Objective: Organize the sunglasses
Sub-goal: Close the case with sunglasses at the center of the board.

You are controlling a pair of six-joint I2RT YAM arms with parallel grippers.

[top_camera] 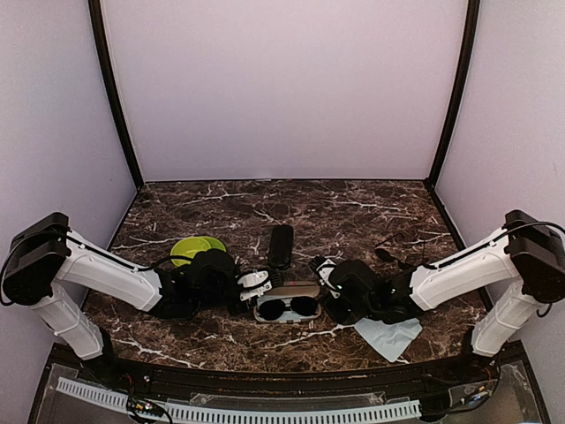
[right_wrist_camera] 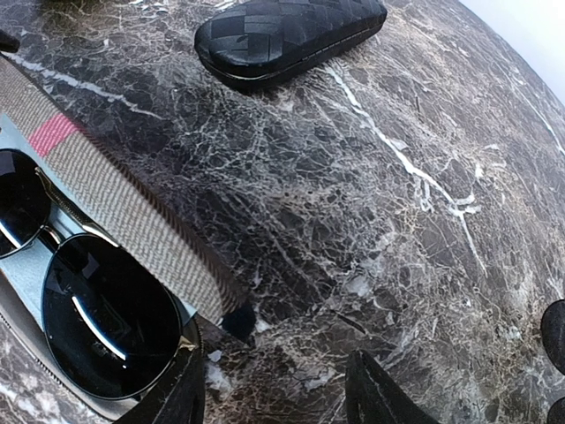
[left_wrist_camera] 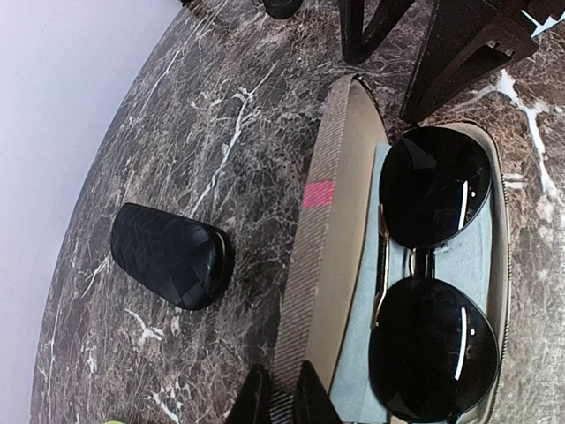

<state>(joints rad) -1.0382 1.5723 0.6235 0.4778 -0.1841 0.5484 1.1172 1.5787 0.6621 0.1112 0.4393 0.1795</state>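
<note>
Now sunglasses (left_wrist_camera: 433,265) sit in open striped case (left_wrist_camera: 501,265), lower centre of frame. My left gripper (left_wrist_camera: 282,402) pinches lid (left_wrist_camera: 322,247); right gripper (right_wrist_camera: 274,389) half open, empty. Next, I judge: swing lid shut squarely.

I can read no text, brand, number or sign anywhere in my views. The nearest thing to a label is a small pink patch (left_wrist_camera: 319,193) on the lid of the striped case (left_wrist_camera: 328,265), which lies open near the front of the scene with the sunglasses (left_wrist_camera: 433,265) in it. The patch shows as plain colour, and I cannot make out any lettering on it. The black woven case (left_wrist_camera: 172,254), farther back, carries no mark that I can read.
</note>
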